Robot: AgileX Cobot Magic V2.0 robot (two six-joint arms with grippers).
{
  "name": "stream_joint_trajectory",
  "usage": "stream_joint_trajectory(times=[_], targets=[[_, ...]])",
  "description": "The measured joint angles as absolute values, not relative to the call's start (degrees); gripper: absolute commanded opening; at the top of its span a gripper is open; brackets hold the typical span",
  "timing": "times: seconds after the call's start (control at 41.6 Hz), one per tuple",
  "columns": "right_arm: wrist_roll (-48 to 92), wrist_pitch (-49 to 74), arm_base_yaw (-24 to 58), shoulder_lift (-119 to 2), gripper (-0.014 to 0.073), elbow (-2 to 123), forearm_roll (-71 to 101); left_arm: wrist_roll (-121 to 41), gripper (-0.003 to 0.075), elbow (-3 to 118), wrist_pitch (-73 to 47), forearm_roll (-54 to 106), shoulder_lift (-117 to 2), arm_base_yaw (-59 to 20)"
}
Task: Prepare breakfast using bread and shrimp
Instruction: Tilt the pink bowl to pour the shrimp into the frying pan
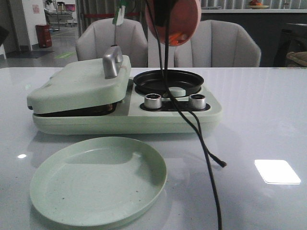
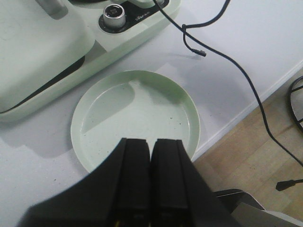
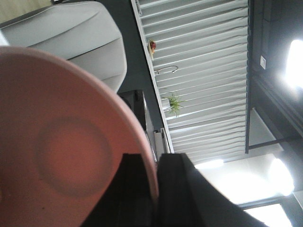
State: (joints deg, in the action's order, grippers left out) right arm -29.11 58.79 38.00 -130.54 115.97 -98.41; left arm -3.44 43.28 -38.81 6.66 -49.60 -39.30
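My right gripper (image 3: 156, 158) is shut on the rim of a pink bowl (image 3: 57, 142). In the front view the bowl (image 1: 184, 17) hangs tipped on its side above the black round pan (image 1: 144, 79) of a pale green breakfast maker. Orange shrimp (image 1: 175, 37) lies at the bowl's lower rim. My left gripper (image 2: 150, 144) is shut and empty, above the near edge of an empty pale green plate (image 2: 137, 109). The bread is not in view. The maker's lid (image 1: 72, 86) on the left is closed.
The green plate (image 1: 96, 182) lies in front of the maker. A black cable (image 1: 201, 139) hangs from above across the pan and the knobs (image 1: 153, 101) down to the table. Two grey chairs (image 1: 110, 40) stand behind the table. The table edge (image 2: 246, 111) runs near the plate.
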Motion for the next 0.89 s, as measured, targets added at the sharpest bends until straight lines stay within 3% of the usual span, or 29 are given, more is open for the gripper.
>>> stream_joint_trajectory(times=[0.89], targets=[[-31.87, 61.8, 38.0, -133.73, 0.0045, 118.42, -98.15, -3.44, 0.0101, 43.28, -38.81, 6.66, -49.6, -39.3]])
